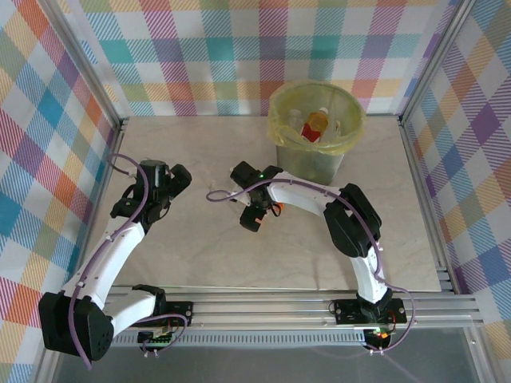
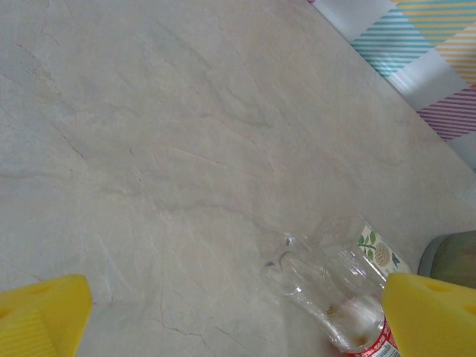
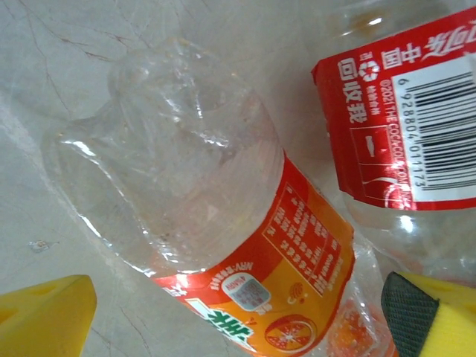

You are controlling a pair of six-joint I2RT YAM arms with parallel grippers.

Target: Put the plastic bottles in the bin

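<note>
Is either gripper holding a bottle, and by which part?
Nothing held: left gripper and right gripper are open; orange-label bottle lies under the right, ungripped.

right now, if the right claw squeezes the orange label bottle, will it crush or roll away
Probably light: the orange-label bottle looks empty. Likely to give when squeezed, since its clear wall is already dented. It lies on its side on the smooth table, so a push may roll it, unless the red-label bottle alongside blocks it.

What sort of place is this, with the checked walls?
Likely a robot test booth rather than a home: checked walls box in a small table, two arms are bolted to a metal rail, and a bin holds bottles.
</note>
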